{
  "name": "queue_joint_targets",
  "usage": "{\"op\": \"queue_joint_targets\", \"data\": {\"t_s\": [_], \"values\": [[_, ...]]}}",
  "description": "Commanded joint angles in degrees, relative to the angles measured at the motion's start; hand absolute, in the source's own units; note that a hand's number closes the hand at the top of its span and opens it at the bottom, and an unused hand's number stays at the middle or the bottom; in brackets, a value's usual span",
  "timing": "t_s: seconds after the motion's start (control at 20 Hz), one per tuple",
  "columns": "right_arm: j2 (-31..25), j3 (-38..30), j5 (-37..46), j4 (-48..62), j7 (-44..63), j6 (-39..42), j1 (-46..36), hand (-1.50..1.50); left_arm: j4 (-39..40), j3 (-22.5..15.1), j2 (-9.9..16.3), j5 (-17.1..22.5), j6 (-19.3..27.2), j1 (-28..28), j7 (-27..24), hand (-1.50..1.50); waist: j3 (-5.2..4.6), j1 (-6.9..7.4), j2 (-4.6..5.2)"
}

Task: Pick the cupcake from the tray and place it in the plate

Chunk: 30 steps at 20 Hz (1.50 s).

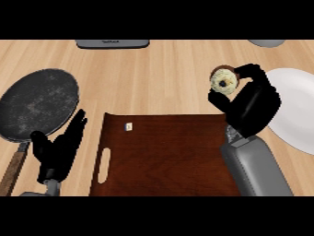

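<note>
My right hand is curled round the cupcake, a pale-topped cake in a brown case, and holds it above the counter just past the tray's far right corner. The white plate lies to the right of that hand, partly hidden by it. The dark brown wooden tray sits at the lower middle with a slot handle on its left side. My left hand rests open beside the tray's left edge, fingers pointing up.
A dark round frying pan with a wooden handle lies at the left, close to my left hand. A small white tag lies on the tray. A grey device and a grey object sit at the far edge.
</note>
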Motion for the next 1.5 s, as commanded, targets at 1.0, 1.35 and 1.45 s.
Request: {"op": "queue_joint_targets", "data": {"t_s": [1.0,1.35,1.45], "values": [[-26.8,-26.6,-46.0,31.7,-37.8,-25.5,1.2,1.5,0.8,0.0,-2.3,-1.7,-1.9,1.1,1.8,0.0,-0.28,1.82,0.66],[-27.9,-29.9,-55.3,43.9,-41.0,-6.0,-0.1,-1.5,4.8,0.5,-2.2,-2.1,-3.4,-0.3,-0.6,0.0,-0.2,2.08,1.08],[-27.9,-32.3,-59.1,47.3,-49.0,-5.5,-1.7,-1.5,3.9,1.9,-1.0,-0.8,-4.5,-0.6,0.5,0.0,-0.13,2.47,1.14]]}}
